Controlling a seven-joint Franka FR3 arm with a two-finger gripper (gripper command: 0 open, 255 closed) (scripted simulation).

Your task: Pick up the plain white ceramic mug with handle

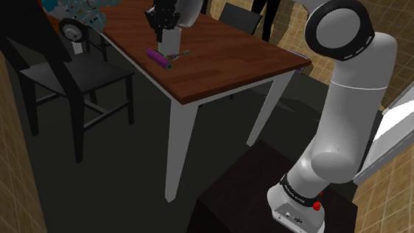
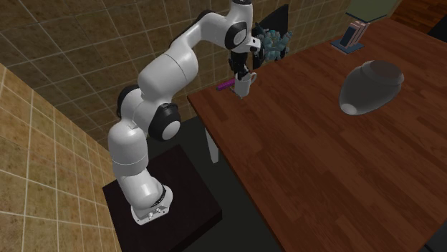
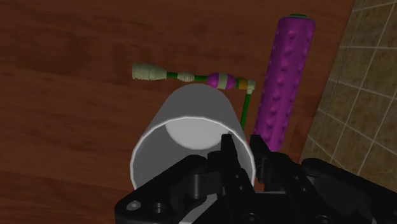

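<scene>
Near table (image 1: 224,58) edge, pincer (image 3: 245,151) clasps mug (image 3: 188,109) (roller (image 3: 283,76) beside).

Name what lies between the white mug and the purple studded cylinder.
Wrist view: the bent end of a thin green beaded rod lies between the white mug and the purple studded cylinder.

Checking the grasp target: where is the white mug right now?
In the shoulder view the white mug is up left of centre, by the table edge facing the black chair, its rim in the gripper, the purple roller just beside it.

White arm (image 1: 344,135), dark joints (image 1: 341,28), black pincer (image 1: 162,34)
</scene>
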